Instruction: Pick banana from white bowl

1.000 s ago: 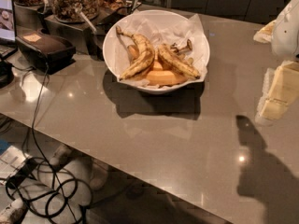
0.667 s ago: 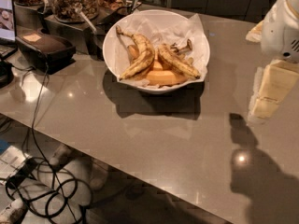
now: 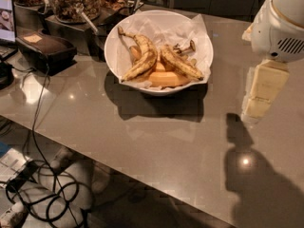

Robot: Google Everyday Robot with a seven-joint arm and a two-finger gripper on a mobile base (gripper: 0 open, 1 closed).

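Note:
The white bowl [image 3: 114,56] stands on the grey table, at the back centre, lined with crumpled white paper. Inside, the banana [image 3: 181,64] with heavy brown mottling lies on the right side. A strongly curved spotted banana [image 3: 142,58] with a long stem lies on the left, and smooth orange-yellow bananas [image 3: 164,79] lie under both. My gripper [image 3: 252,112] hangs from the white arm [image 3: 280,25] at the right. It is above the table, to the right of the bowl and clear of it, and holds nothing that I can see.
A black box [image 3: 40,49] sits on the table to the left of the bowl. Containers of snacks [image 3: 71,1] with scoops stand behind it. A screen [image 3: 5,14] is at the far left. Cables [image 3: 42,194] lie on the floor below the table's front edge [image 3: 142,175].
My gripper and arm have moved to the left, closer to the bowl. The bowl and bananas have not moved.

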